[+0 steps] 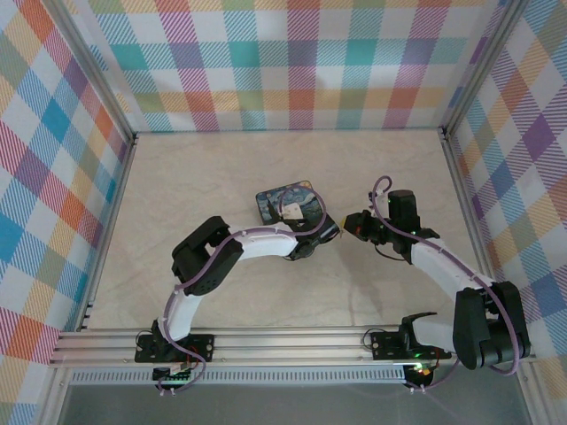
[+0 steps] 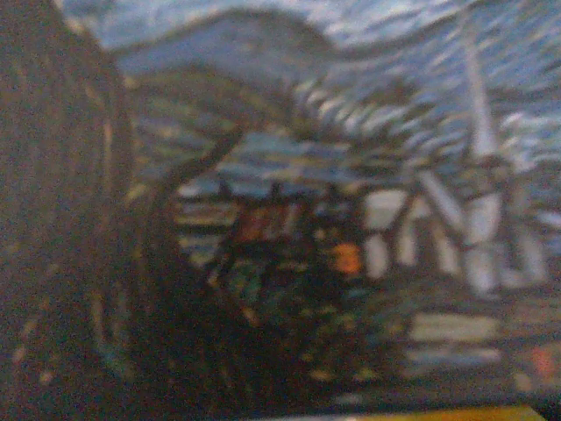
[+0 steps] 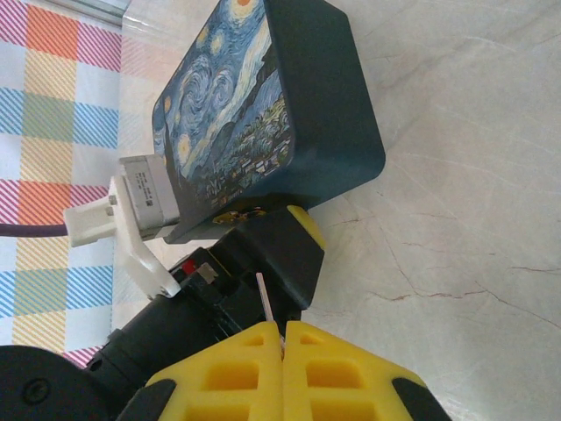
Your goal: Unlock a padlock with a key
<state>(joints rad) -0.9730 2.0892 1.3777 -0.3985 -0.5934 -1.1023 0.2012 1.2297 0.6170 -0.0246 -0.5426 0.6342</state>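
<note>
Right gripper (image 3: 282, 346): yellow fingers pressed together, clamped on the key (image 3: 264, 294), a thin silvery sliver sticking out from between them. Key tip points at the left gripper (image 3: 294, 237), which stands just ahead and blocks the way. Left gripper: jaw state cannot be told, since only its dark outer side with a yellow tip faces this way. Painted tin (image 3: 263, 105) lies flat on the marbled bench (image 3: 456, 219), its near corner just beside the left gripper. Left wrist view: tin lid up close, blurred.
</note>
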